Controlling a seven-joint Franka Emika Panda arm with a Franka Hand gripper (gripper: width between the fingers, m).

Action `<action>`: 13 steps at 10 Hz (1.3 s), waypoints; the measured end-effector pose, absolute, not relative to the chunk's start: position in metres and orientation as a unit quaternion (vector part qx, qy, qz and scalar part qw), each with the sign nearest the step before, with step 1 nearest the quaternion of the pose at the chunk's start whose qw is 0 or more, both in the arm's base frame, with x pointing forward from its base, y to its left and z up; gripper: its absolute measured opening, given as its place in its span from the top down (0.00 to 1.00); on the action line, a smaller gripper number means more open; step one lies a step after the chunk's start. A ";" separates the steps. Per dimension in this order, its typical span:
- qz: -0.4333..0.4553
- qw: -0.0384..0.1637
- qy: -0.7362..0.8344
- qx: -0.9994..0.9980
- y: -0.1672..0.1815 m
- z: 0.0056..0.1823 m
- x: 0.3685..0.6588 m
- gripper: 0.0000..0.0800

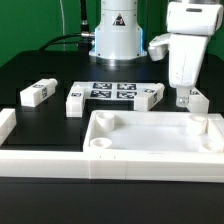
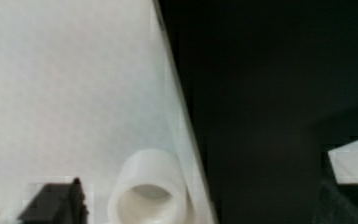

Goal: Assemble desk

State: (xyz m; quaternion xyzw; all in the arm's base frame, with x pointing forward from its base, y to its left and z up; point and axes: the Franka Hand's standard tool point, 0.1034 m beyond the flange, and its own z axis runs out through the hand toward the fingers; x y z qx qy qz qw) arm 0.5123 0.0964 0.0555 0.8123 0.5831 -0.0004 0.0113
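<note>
The arm's gripper (image 1: 184,92) hangs over the far corner of the desk top (image 1: 150,128) on the exterior view's right, its white body upright above the black table (image 1: 40,70).

The tray-like top lies flat at the front of the table with its raised rim up, and a round corner socket (image 1: 198,123) sits just in front of the fingertips. Four short tagged legs lie loose behind it. One leg (image 1: 38,93) is far off to the exterior view's left and a second leg (image 1: 75,100) is beside the marker board (image 1: 112,90). A third leg (image 1: 150,96) is at the board's other side, and the fourth leg (image 1: 192,101) sits just beside the fingertips. From this side it is hard to judge whether the fingers touch that last leg.

The wrist view gives the close look that the room camera cannot. It shows the desk top's pale surface (image 2: 69,90) ending in a straight edge against the dark table (image 2: 265,100). It also shows one open socket (image 2: 149,192) and two dark fingers (image 2: 51,203) set far apart, with nothing clamped between them. On that showing the jaws stand wide and carry nothing. A white shape (image 2: 357,160) at the frame's edge is too cropped to name.

Only the exterior view takes in the legs, the marker board and the robot's base (image 1: 117,35).
</note>
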 end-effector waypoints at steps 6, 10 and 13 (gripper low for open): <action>0.000 0.001 0.400 0.916 0.099 0.053 0.504 0.19; -0.005 -0.018 0.197 0.980 0.117 0.049 0.498 0.19; -0.008 -0.024 0.108 0.994 0.121 0.049 0.496 0.19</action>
